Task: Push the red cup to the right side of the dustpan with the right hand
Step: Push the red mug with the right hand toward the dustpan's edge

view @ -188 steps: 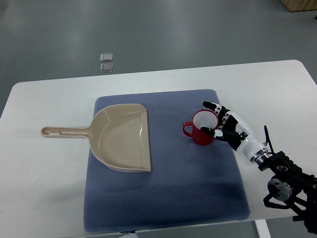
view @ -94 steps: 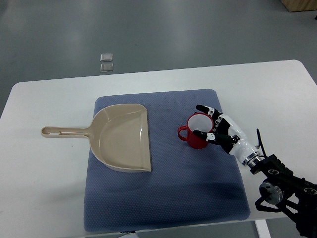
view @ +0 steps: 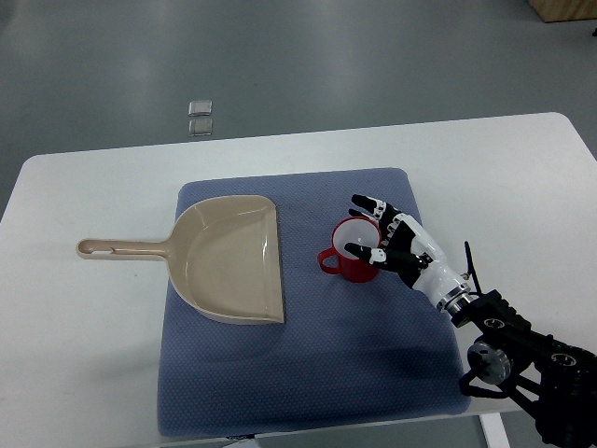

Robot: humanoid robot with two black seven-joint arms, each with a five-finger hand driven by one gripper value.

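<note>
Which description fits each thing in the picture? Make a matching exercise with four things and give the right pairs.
Things:
1. cup
2. dustpan
3. mat
4. right hand

Descriptions:
A. blue, spread under the other things
B. red, handle pointing left
C. beige, long handle reaching onto the white table
D. black and white, fingers against the cup's right side

Pairs: 1-B, 2-C, 3-A, 4-D

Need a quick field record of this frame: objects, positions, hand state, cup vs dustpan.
surface: white table with blue mat
dustpan: beige dustpan on mat's left part, handle pointing left off the mat
cup: red cup upright on mat, handle facing the dustpan
cup vs dustpan: right of it, a gap between them
right hand: right hand against the cup's right side, fingers spread, not gripping
left hand: not in view
</note>
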